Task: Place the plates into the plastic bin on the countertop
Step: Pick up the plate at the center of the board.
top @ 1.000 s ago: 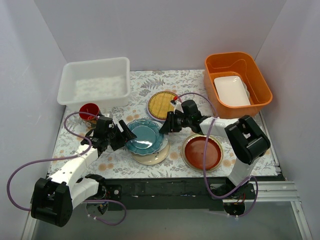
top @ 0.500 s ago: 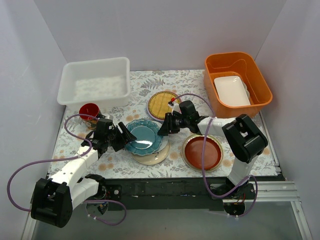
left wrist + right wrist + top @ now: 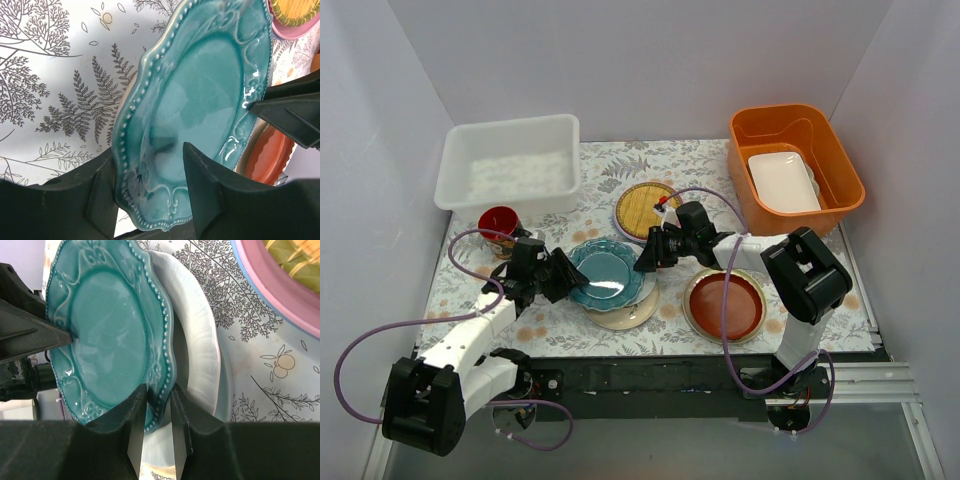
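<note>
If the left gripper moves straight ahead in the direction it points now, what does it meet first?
The teal plate: its rim sits between the left gripper's open jaws. Beyond it, probably the right gripper.

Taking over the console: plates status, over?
Right pincer clamped on teal plate rim. Left pincer straddles opposite rim, grip unclear. Plastic bin holds nothing yet. Red mug stands before bin.

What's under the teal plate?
A white plate, only its rim showing past the teal plate. Its middle is covered, and a cream plate lies lower in the stack.
</note>
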`<state>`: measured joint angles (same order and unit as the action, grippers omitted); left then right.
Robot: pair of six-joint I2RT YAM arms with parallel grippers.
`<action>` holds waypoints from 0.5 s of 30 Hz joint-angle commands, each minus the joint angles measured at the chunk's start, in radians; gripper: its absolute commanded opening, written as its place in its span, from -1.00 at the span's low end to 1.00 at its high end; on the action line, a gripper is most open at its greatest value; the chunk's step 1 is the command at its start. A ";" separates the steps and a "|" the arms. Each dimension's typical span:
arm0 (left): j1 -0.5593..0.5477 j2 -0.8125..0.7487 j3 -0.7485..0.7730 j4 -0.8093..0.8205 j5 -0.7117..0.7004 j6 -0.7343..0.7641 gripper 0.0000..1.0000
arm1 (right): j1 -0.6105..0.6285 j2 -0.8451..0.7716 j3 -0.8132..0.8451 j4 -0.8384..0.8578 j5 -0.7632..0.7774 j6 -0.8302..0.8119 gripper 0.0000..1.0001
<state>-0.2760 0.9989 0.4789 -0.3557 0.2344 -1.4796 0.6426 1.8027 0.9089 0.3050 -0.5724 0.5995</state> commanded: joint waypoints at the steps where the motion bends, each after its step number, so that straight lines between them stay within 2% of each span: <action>1: -0.006 -0.045 0.015 0.024 0.037 -0.004 -0.09 | 0.040 0.009 0.042 0.075 -0.090 0.008 -0.36; 6: -0.006 -0.083 0.032 0.011 0.036 -0.002 -0.17 | 0.045 0.015 0.042 0.097 -0.104 0.014 -0.39; 15: -0.005 -0.146 0.062 0.018 0.043 -0.028 -0.15 | 0.054 0.011 0.047 0.112 -0.124 0.011 -0.40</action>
<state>-0.2760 0.8932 0.4793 -0.4122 0.2203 -1.4818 0.6525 1.8202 0.9092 0.3305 -0.5911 0.6064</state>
